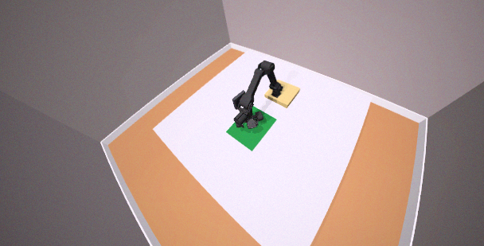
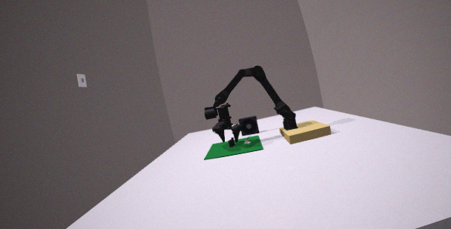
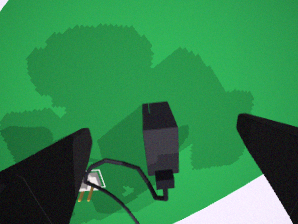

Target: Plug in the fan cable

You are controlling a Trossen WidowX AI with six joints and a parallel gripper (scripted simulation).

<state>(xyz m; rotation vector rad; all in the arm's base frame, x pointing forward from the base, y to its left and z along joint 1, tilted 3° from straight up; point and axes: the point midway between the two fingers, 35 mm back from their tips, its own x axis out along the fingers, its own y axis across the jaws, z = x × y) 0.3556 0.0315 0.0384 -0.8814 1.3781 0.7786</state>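
Observation:
The green board (image 1: 252, 142) (image 2: 214, 154) (image 3: 220, 55) lies flat. The black plug (image 2: 231, 144) (image 3: 161, 145) is on or just above the board, away from the header; its contact with the board is unclear. My gripper (image 2: 230, 141) (image 3: 164, 128) is open and points down, its fingers on both sides of the plug with gaps. The black cable (image 3: 123, 164) loops from the plug past the left finger. The white header (image 2: 247, 142) (image 3: 94, 179) with gold pins shows partly behind that finger in the wrist view. The square black fan (image 1: 239, 99) (image 2: 248, 125) stands behind the board.
The arm's wooden base block (image 1: 289, 96) (image 2: 309, 135) lies beyond the board. The cable and the header are close to the left finger in the wrist view. The white table top (image 1: 255, 181) (image 2: 259, 190) surrounds the board.

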